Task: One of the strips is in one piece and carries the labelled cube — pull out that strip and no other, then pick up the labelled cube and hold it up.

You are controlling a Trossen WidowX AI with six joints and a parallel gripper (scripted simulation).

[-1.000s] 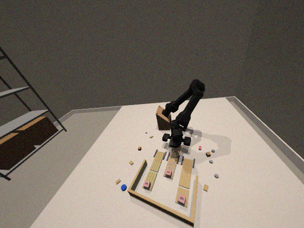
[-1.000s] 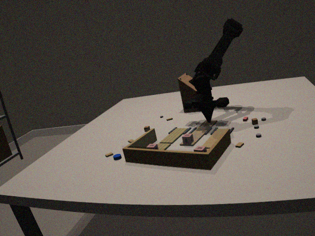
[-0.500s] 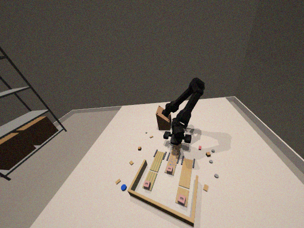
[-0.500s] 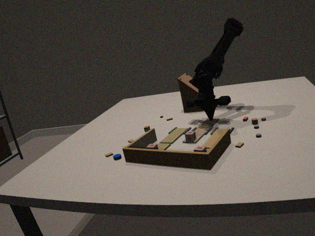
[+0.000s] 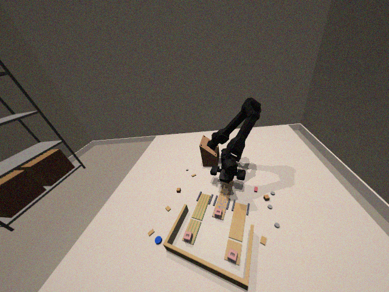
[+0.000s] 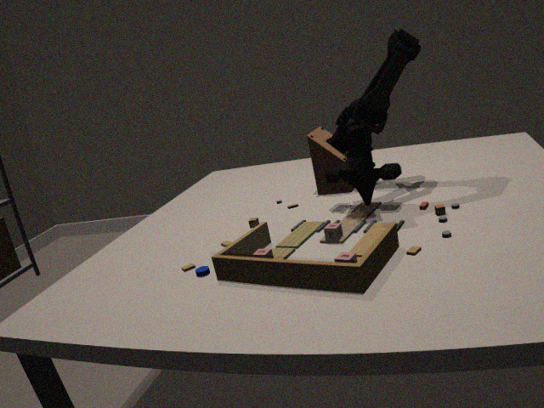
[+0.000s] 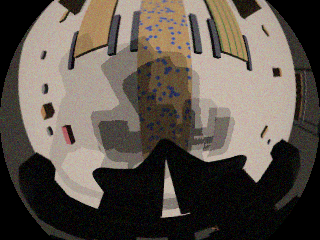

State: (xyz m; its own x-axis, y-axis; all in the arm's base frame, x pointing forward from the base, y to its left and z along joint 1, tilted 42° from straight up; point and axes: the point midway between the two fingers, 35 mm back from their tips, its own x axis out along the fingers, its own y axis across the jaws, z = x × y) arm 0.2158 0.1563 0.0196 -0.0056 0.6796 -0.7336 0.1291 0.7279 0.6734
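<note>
Because its fingers are pressed together, the pincer (image 6: 365, 202) bears down on the middle strip (image 5: 222, 202), dragging it along the tabletop (image 5: 313, 219); the labelled cube (image 5: 217, 212) rides its far end

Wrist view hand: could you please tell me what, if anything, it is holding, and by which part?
Nothing is held. The hand is shut, with its tip seemingly pressing down on the near end of the blue-speckled middle strip.
</note>
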